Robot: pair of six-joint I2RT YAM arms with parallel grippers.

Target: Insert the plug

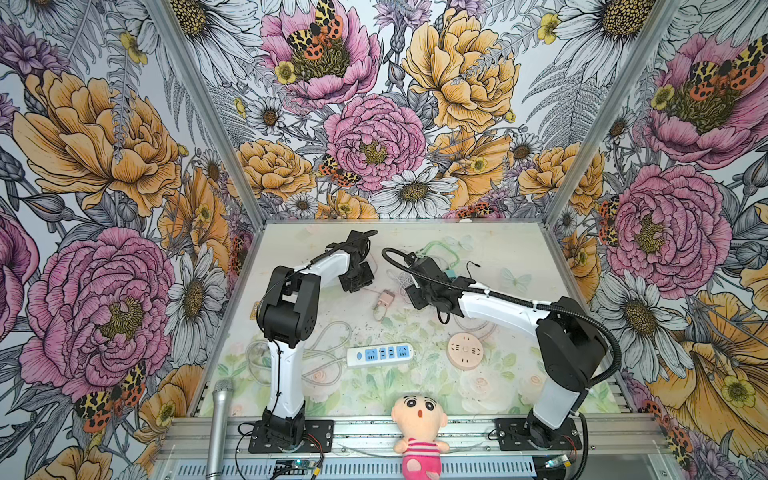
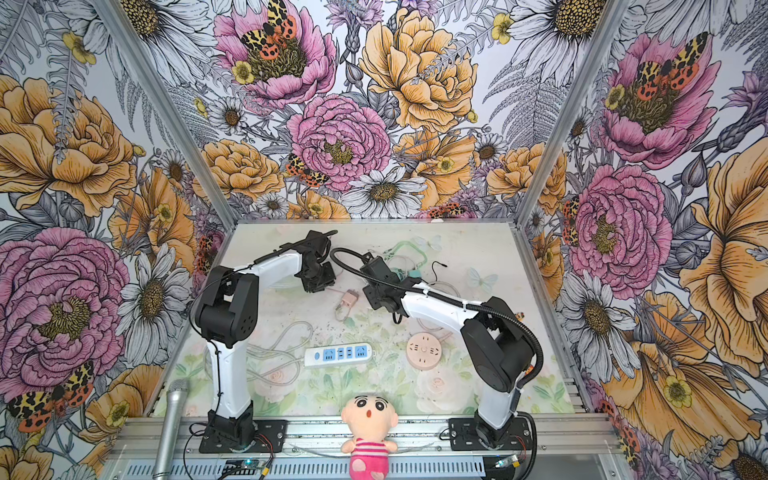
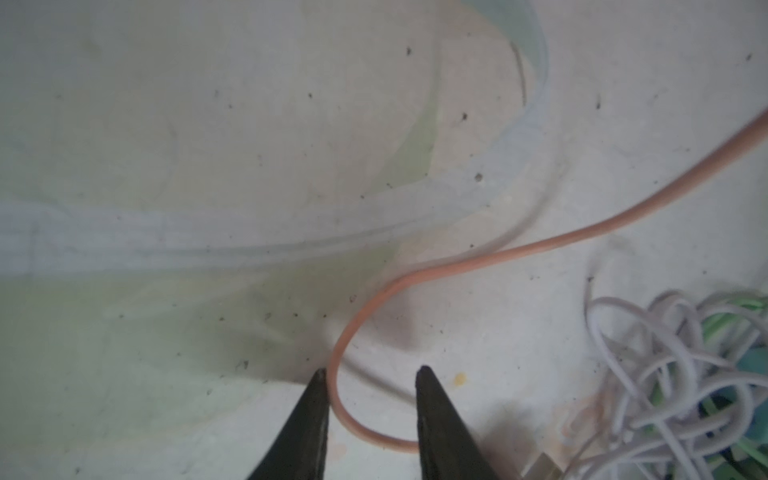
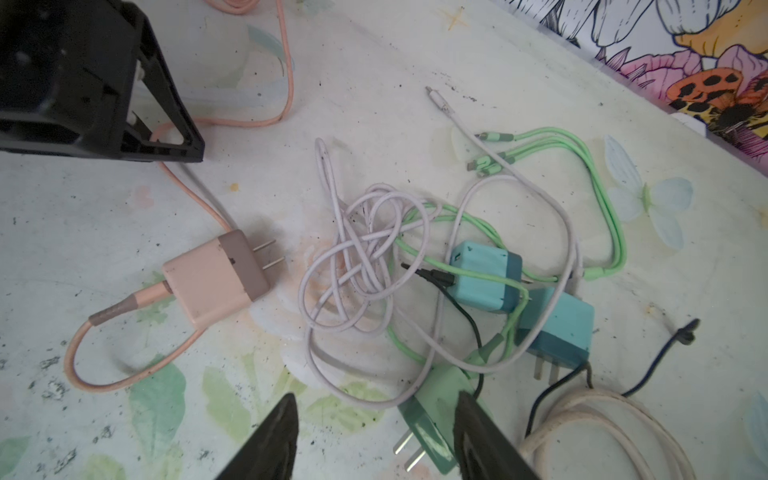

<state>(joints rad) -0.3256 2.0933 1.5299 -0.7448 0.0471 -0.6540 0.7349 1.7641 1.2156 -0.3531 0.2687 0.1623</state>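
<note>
Straddling the pink cable (image 3: 540,245), the left tool (image 3: 372,370) stands partly open. The cable runs between its fingers and lies against one of them, but a gap shows on the other side, so nothing is clamped.

To its right, between the two arms, the pink plug (image 4: 216,276) lies flat on the counter (image 1: 478,399), prongs pointing toward the tangle of white and green cables (image 4: 353,257). I take this to be the plug to insert. Nearer the front lies the white power strip (image 1: 380,354), well apart from the plug.

Further right, the right tool (image 4: 376,395) hovers wide open and holds nothing. A green plug (image 4: 432,409) lies just beside one of its fingers, with two teal plugs (image 4: 486,278) beyond it in the tangle. The round pink socket (image 1: 465,350) lies just right of the power strip.

Risks, as I judge them:
- A pull on the cable instead of the plug body would drag or flip the plug, leaving the prongs badly aimed.
- The slack loop could snag the tangle.
- The right tool could close on the green plug by mistake.
- The loose strip may slide under a push.

No bin or tray is in view. The only receptacles are the outlets of the strip and the round socket, and all appear empty.
</note>
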